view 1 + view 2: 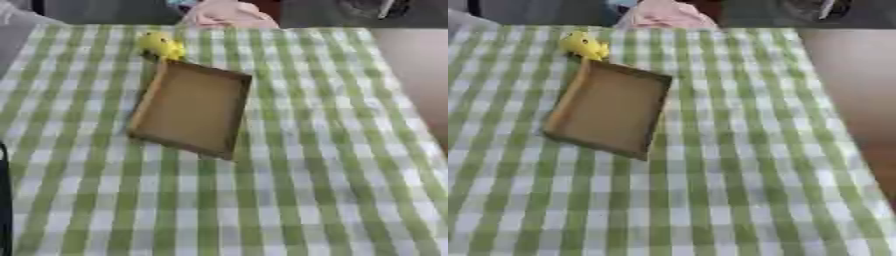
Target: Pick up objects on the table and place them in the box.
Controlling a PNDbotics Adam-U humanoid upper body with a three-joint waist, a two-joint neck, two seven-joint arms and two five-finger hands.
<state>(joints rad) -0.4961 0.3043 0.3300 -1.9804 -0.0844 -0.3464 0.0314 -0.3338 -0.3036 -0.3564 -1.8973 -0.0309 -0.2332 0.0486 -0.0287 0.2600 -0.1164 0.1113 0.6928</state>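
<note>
Left eye view shows only a sliver of the left hand, so the fingers' state cannot be told. An open brown box (192,107) lies askew on the checked cloth (332,165), a yellow toy (162,46) touching its far corner.

Both views look down from the robot's head at a steep forward slant onto a table under a green-and-white checked cloth (306,190), whose far edge runs along the top of the frame. They share nearly the whole scene: the shallow brown box (191,107) lies left of centre in the left eye view and further left in the right eye view, with a small yellow object (162,46) just past its far corner.
</note>
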